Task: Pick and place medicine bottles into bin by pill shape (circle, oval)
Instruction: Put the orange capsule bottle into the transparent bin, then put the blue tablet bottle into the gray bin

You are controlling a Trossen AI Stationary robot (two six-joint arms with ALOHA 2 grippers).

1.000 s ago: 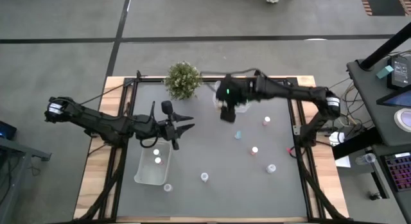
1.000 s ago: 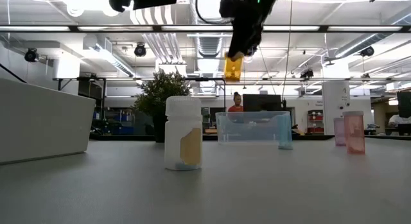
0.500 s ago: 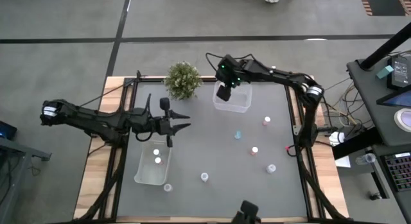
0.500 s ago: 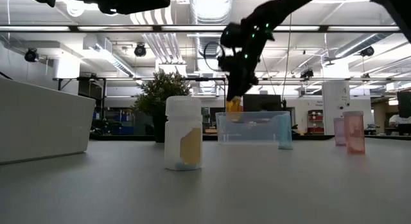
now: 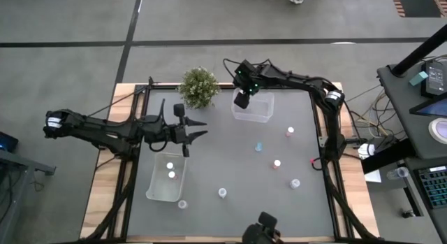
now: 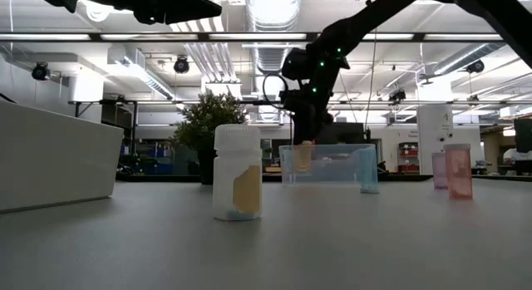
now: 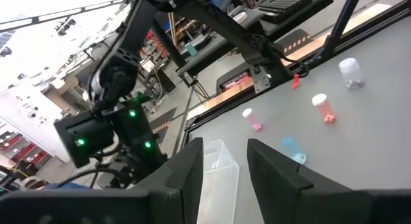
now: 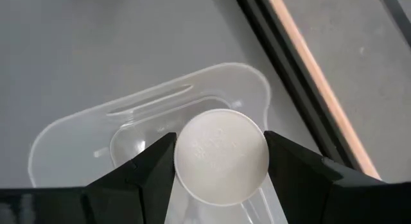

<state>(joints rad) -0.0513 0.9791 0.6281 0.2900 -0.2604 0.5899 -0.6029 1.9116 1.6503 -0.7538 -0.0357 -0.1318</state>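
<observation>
Holding one bottle [image 8: 221, 156] over one clear bin [image 5: 260, 113], right jaws [image 8: 220, 161] clamped; left jaws [image 7: 223, 161] apart.

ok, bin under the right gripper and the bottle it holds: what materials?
Bin: looks like clear, glossy plastic; the table shows through its walls. Orange bottle, held in the right gripper: probably translucent plastic, with an opaque, matte white cap.
</observation>
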